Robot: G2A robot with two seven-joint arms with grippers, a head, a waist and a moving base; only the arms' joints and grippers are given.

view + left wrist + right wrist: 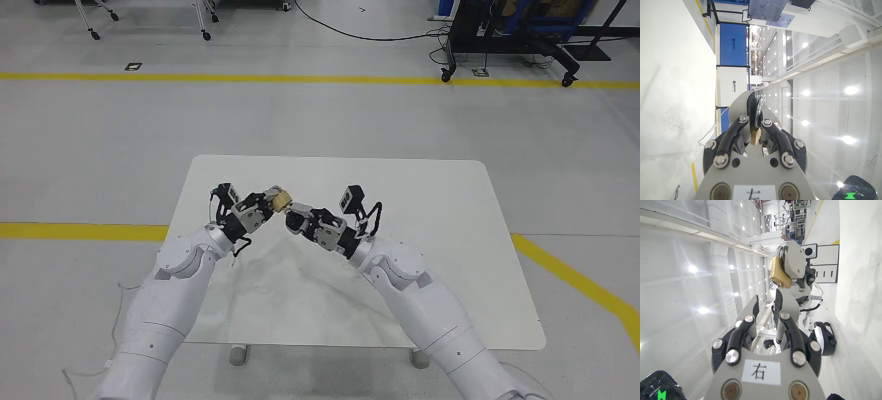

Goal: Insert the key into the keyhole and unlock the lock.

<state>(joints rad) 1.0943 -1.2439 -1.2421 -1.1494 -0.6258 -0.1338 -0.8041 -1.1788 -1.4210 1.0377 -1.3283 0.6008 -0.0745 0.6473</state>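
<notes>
Left jaws clamped on the lock (780, 273); right jaws apart, just beside it.

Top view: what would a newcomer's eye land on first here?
The brass lock stands out first, held up in the air over the middle of the white table by the left gripper, which is shut on its shackle end. Right beside it, the right gripper points at the lock with its fingers open, so the two arms meet tip to tip.
</notes>
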